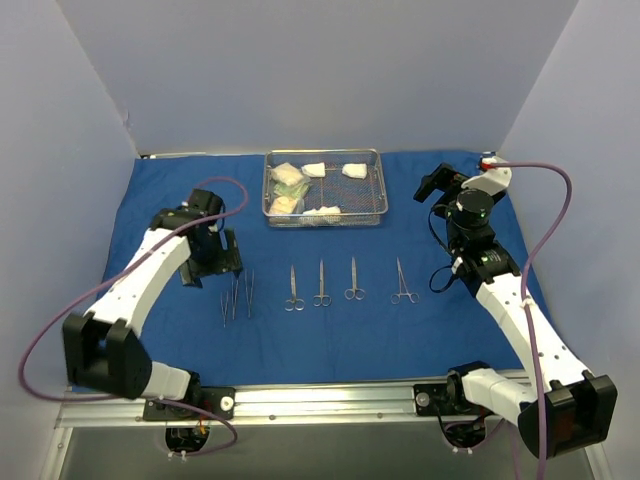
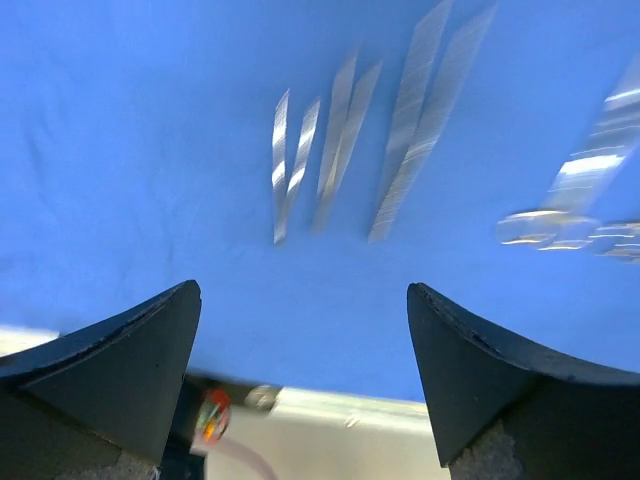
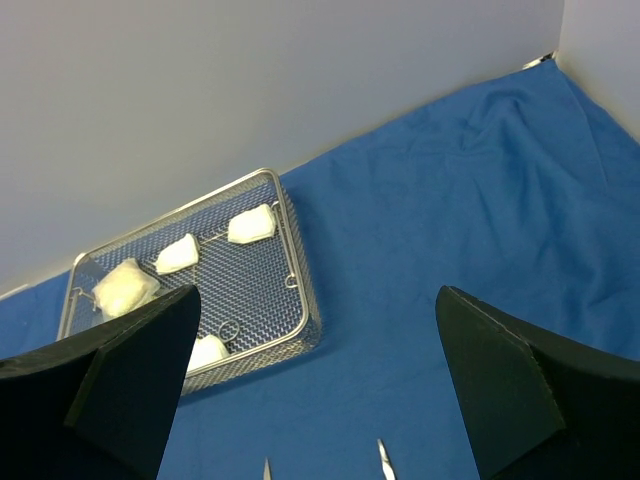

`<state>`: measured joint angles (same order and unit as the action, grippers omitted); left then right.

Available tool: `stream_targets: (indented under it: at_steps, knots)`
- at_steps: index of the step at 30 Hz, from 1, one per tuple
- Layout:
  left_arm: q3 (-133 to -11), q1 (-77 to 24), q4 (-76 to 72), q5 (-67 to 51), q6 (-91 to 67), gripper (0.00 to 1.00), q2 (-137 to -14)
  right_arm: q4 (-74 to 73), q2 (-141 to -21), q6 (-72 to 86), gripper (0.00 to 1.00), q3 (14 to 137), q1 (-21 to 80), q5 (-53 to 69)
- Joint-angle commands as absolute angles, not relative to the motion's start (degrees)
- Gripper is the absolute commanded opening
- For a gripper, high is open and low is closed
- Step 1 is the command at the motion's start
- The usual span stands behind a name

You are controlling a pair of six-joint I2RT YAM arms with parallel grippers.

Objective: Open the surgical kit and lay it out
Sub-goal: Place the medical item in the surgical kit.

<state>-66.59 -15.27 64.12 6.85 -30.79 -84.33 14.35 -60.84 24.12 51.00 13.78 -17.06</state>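
We see the blue cloth (image 1: 400, 340) spread flat over the table, filling the middle of the top view. The wire-mesh tray (image 1: 350, 195) stands on it at the upper centre, near the back wall (image 1: 320, 70). White gauze pads (image 1: 354, 170) lie in the tray, with small clear packets (image 1: 286, 176) at its left end. Any print on the packets is too small for us to read.

Below the tray, instruments lie in a row on the cloth, each apart from the next. Three tweezers (image 1: 236, 297) lie at the left. To their right are four ring-handled instruments (image 1: 321, 285), scissors or forceps, and we cannot tell which is which.

The left gripper (image 1: 215, 270) hangs left of centre, just beside the tweezers. In its wrist view the left gripper (image 2: 302, 288) has its jaws spread wide with only cloth between them, grasping nothing. The tweezers (image 2: 345, 140) appear blurred in the upper middle.

The right gripper (image 1: 440, 180) sits at the upper right, to the right of the tray. In its wrist view the right gripper (image 3: 318, 292) is also released, its jaws wide and empty. There the tray (image 3: 260, 300) lies at the left with gauze pads (image 3: 251, 223) inside.
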Motion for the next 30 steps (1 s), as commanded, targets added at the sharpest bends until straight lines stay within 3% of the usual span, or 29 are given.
stream_targets:
  at_steps: [1, 10, 22, 30]
  knots:
    - [-75.84, -14.94, 63.91, 7.83, -30.15, 0.94, -74.56, 17.31, -61.08, 20.49, 1.0, 51.5, 13.18, -16.52]
    - [-78.85, -14.42, 64.68, 12.98, -31.28, 0.94, -68.29, 16.35, -66.35, 17.14, 1.0, 54.67, 13.01, -11.7]
    - [-56.96, -7.91, 48.44, 7.21, -38.58, 0.95, -75.05, 15.03, -71.1, 17.23, 1.0, 55.9, 13.01, -8.53]
    - [-54.41, -7.82, 40.44, 4.83, -38.41, 0.74, -86.12, 13.97, -72.33, 17.05, 1.0, 56.34, 13.01, -8.35]
